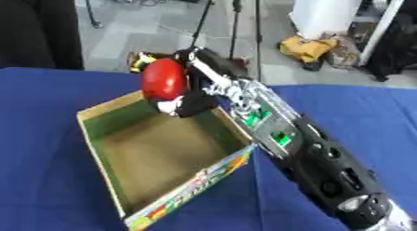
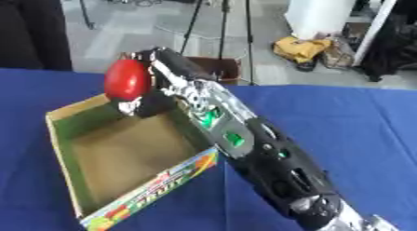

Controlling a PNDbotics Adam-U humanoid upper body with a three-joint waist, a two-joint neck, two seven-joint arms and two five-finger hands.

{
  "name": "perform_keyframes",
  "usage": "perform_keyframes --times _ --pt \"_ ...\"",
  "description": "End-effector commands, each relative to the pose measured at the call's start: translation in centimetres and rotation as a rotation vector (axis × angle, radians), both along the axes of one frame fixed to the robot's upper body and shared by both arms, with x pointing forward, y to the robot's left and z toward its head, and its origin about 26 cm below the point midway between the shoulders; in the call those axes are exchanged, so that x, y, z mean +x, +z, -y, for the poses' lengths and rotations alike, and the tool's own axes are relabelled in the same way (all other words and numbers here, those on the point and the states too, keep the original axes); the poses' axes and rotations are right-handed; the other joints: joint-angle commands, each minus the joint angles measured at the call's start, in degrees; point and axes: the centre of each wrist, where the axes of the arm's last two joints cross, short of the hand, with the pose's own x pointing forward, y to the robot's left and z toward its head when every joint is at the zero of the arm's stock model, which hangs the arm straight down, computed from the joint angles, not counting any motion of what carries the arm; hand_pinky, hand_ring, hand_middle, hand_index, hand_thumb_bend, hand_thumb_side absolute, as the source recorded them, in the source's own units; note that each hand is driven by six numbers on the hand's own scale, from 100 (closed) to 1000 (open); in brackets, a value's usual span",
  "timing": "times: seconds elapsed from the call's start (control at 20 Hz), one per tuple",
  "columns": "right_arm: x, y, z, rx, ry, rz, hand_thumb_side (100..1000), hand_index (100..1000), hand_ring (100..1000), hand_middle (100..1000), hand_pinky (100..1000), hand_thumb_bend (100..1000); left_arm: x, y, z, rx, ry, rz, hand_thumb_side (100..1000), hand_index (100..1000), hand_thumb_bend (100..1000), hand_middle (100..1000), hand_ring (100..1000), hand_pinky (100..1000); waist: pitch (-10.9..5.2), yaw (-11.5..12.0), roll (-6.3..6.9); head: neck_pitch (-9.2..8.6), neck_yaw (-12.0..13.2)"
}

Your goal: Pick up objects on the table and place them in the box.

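Observation:
My right hand (image 1: 189, 88) reaches from the lower right and is shut on a red rounded object (image 1: 165, 79). It holds the object above the far edge of the open cardboard box (image 1: 97, 114), which sits on the blue table (image 1: 32, 132). The box has a brown floor, green inner walls and a printed front side (image 1: 195, 184), and nothing shows inside it. My left hand is in no view.
My right forearm (image 1: 309, 155) crosses the box's right wall and the table to its right. Beyond the table's far edge are a tripod (image 1: 236, 20), a yellow bundle (image 1: 306, 47) on the floor and a person in dark clothes at the far left.

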Motion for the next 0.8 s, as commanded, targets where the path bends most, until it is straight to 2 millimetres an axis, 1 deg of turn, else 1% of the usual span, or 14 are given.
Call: perform_keyframes --times 0.05,0.4,0.8 --pt "0.2 0.3 -0.3 -0.020 -0.008 0.012 388 568 378 515 356 100 -0.1 0.7 -0.1 0.009 -0.006 0.025 887 678 100 627 594 305 -0.96 0.3 0.30 -0.76 -0.5" --pt "1.2 -1.9 -1.2 -0.079 -0.016 -0.040 393 566 384 515 357 100 0.0 0.9 0.1 0.004 -0.011 0.032 887 678 100 627 594 306 -0.68 1.0 0.08 -1.25 -1.0" --pt "1.9 -4.0 -1.6 -0.183 -0.021 -0.085 402 579 426 535 385 100 0.0 1.2 0.2 0.002 -0.014 0.039 887 676 100 626 594 308 -0.57 1.1 -0.09 -1.42 -1.3"
